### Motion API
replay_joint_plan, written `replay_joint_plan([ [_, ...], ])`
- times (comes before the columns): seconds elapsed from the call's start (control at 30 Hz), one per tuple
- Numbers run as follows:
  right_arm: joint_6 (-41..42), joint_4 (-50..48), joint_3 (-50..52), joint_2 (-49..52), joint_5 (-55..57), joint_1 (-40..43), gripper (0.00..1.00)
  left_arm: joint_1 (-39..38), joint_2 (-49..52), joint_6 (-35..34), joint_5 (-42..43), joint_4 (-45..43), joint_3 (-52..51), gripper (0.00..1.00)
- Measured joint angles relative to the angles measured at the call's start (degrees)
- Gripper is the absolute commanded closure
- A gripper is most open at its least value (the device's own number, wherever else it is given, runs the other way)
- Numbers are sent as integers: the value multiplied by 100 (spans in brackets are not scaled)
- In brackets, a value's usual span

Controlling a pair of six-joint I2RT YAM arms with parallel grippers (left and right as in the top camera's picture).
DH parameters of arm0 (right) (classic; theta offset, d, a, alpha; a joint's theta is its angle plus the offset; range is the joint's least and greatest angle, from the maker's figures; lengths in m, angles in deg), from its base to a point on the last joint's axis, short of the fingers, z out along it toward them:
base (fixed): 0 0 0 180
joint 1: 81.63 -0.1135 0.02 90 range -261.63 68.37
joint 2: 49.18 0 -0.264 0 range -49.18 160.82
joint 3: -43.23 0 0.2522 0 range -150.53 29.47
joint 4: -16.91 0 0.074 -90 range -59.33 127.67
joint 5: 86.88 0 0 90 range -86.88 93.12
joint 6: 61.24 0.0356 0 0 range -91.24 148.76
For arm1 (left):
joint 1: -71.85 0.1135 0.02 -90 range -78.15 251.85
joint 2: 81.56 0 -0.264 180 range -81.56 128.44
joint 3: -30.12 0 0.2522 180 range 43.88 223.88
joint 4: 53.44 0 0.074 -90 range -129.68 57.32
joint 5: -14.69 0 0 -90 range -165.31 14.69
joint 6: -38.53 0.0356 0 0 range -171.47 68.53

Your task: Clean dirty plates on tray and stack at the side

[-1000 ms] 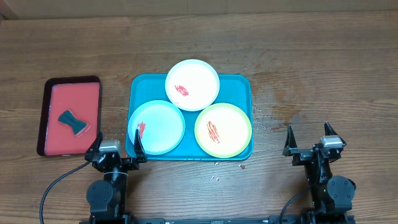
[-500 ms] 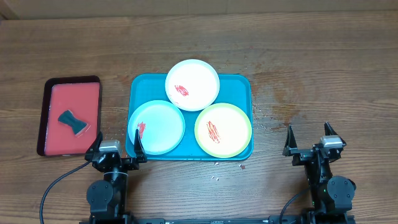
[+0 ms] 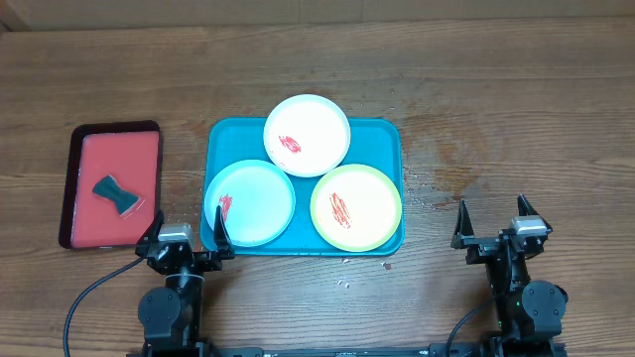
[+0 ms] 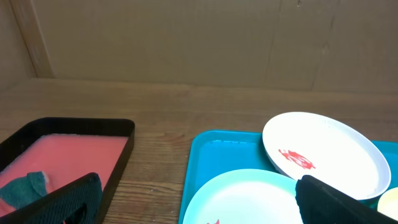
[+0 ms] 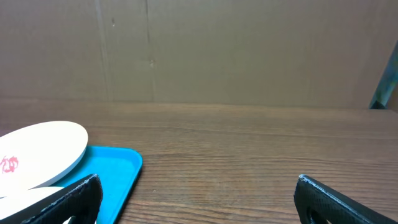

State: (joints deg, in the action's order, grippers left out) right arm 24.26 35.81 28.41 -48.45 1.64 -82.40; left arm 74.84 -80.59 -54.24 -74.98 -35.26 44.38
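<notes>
Three plates lie on the teal tray (image 3: 380, 132): a white plate (image 3: 307, 135) at the back, a light blue plate (image 3: 249, 202) at front left, and a yellow-green rimmed plate (image 3: 356, 207) at front right. Each carries a red smear. My left gripper (image 3: 186, 231) stands open at the tray's front left corner, nothing between its fingers. Over bare wood to the right of the tray, my right gripper (image 3: 493, 222) is open too. The left wrist view shows the white plate (image 4: 323, 152), the light blue plate (image 4: 249, 199) and the tray (image 4: 217, 152). The right wrist view shows the tray's corner (image 5: 115, 168).
A red tray (image 3: 84, 223) with a dark rim lies left of the teal one, holding a dark bow-shaped sponge (image 3: 116, 194). Small crumbs (image 3: 347, 282) are scattered on the wood in front of the teal tray. A cardboard wall (image 4: 199, 37) stands behind the table.
</notes>
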Motion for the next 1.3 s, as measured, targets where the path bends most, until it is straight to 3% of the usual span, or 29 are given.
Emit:
replay_joint_plan([
  [0.83,0,0,0,0,-2,0,0,0,0,-55,114,-90,-2,0],
  [1.07,-2,0,0,0,0,0,0,0,-13,-807,1488,-1674,-2,0],
  [1.3,0,0,0,0,2,0,0,0,-13,-933,1974,-2826,-2,0],
])
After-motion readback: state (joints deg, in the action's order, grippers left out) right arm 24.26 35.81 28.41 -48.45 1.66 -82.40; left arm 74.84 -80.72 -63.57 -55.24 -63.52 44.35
